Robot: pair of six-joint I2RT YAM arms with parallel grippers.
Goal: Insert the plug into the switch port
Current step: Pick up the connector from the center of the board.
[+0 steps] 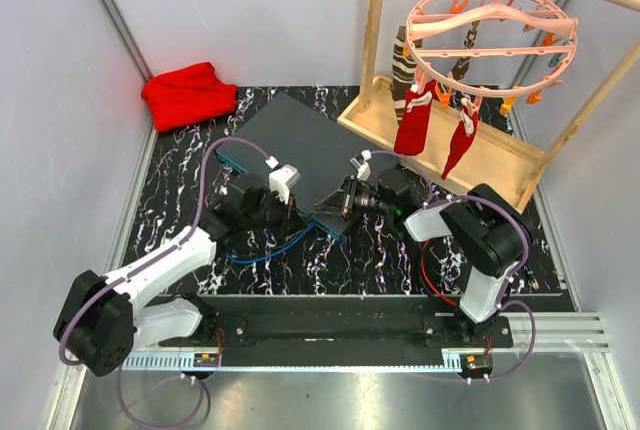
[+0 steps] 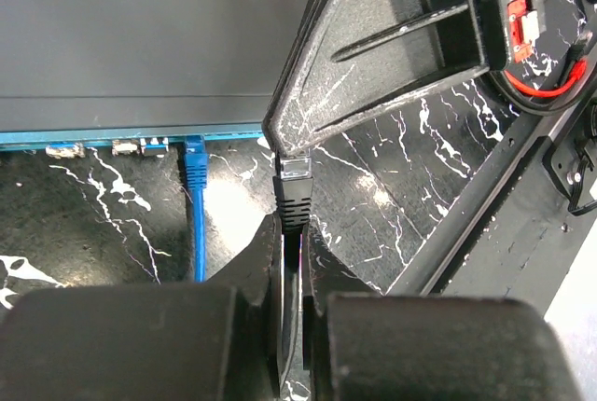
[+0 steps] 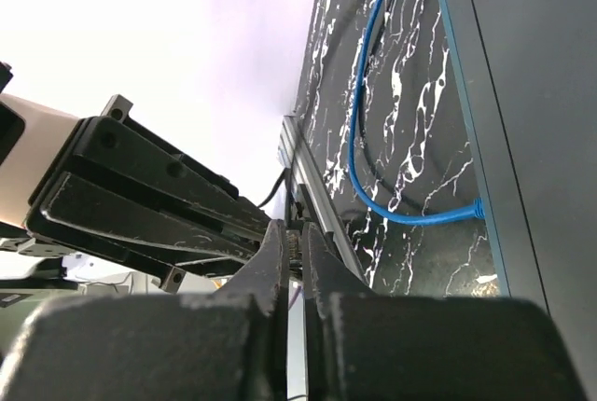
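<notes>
The black plug, clear-tipped, is pinched between the narrowly closed fingers of the left claw. It is held just off the teal front edge of the switch, to the right of a blue cable seated in a port. The switch is laid flat on the marbled tabletop. The right claw is seen with its fingers drawn almost together. Whether anything is gripped there cannot be told. Its tip is placed just beside the plug's head.
</notes>
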